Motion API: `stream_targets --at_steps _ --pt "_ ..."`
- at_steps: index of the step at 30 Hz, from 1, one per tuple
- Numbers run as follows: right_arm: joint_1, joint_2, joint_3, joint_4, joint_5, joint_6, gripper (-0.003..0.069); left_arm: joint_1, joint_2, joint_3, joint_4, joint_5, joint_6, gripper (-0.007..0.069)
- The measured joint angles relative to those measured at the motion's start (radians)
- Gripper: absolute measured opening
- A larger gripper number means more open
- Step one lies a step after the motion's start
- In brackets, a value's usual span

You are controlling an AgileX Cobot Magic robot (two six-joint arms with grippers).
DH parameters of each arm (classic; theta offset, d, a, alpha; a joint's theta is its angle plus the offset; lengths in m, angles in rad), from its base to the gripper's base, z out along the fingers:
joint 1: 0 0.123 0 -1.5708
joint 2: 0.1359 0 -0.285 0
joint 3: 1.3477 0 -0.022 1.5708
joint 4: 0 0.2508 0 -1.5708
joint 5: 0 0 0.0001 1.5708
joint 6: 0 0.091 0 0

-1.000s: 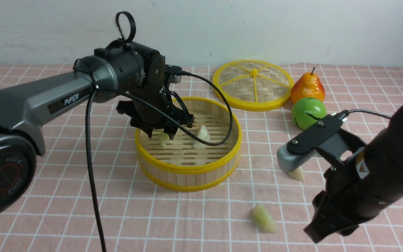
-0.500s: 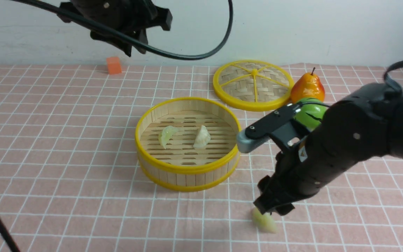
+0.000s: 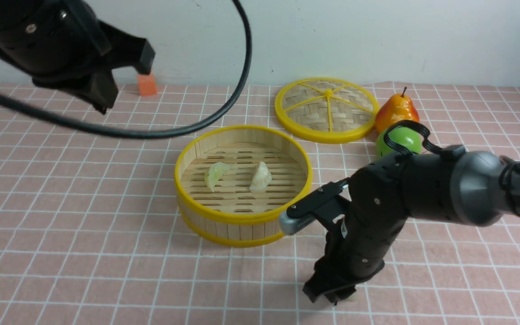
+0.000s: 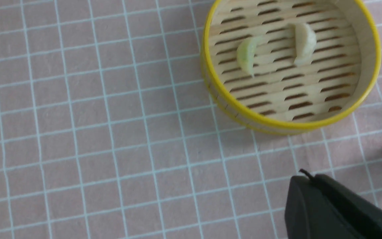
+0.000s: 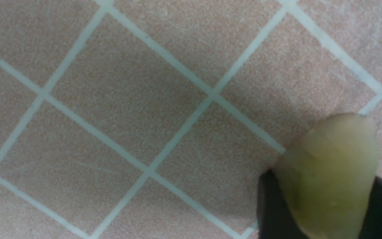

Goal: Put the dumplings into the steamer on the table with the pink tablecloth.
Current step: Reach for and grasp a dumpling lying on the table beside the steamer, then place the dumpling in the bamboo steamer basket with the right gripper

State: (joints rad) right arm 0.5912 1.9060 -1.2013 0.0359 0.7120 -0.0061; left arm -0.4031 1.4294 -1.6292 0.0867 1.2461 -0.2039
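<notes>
Lifted away from the steamer (image 3: pixel 242 217), the left gripper (image 3: pixel 103 100) now hangs clenched and empty in the upper left, while the right gripper (image 3: pixel 330 295) has dropped to the lower right and pinches a pale green dumpling (image 5: pixel 330 172) low over the pink tablecloth (image 3: pixel 84 225). A second green dumpling (image 3: pixel 215 174) and a white dumpling (image 3: pixel 261 176) lie on the steamer's slats at centre. A plain white wall (image 3: pixel 377 36) backs the table.

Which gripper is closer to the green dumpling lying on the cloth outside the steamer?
Right. The right gripper is down at the cloth with the green dumpling between its fingers; the left gripper hangs high at the far left, well away from it.
</notes>
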Motion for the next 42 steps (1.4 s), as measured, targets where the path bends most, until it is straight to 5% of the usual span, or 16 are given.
stream_targets --at_steps 13,22,33,42 --pt "0.045 -0.069 -0.377 -0.007 0.205 -0.032 0.0242 0.000 -0.543 0.425 0.000 0.000 -0.026 -0.0013" --pt "0.066 0.187 -0.729 0.048 0.196 -0.035 0.0242 0.000 -0.742 0.510 0.020 0.000 -0.027 -0.0013" --pt "0.066 0.428 -0.853 0.055 0.168 -0.037 0.0244 0.000 -0.772 0.516 0.066 0.000 -0.027 -0.0013" --pt "0.066 0.383 -0.861 0.022 0.257 -0.037 0.0514 0.000 -0.772 0.518 0.066 0.000 -0.027 -0.0013"
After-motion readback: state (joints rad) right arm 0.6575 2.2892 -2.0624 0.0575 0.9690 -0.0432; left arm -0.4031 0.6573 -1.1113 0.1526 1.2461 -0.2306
